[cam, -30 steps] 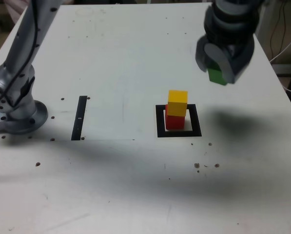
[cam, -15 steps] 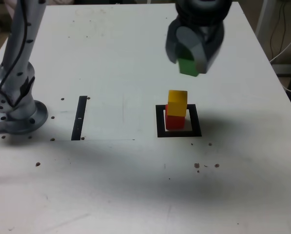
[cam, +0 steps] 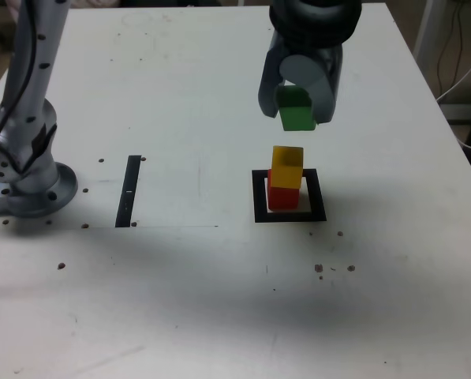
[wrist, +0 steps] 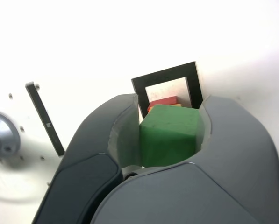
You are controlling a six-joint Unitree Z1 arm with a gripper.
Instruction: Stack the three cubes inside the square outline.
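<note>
My gripper [cam: 297, 110] hangs in the air, shut on the green cube [cam: 297, 118], a little above the stack. The yellow cube [cam: 287, 166] sits on the red cube [cam: 282, 197] inside the black square outline [cam: 258, 197]. In the wrist view the green cube [wrist: 168, 134] is clamped between the grey jaws. Just past it a sliver of the red cube [wrist: 163, 101] and part of the square outline [wrist: 163, 77] show, while the yellow cube is almost wholly hidden.
The arm's grey base [cam: 26, 185] stands at the exterior view's left. A thin black strip [cam: 129, 190] lies on the white table [cam: 180, 292] between the base and the outline. Small dark specks dot the table.
The gripper has carried the green cube towards the exterior view's left, from the right side of the table to a spot just above the yellow cube.
</note>
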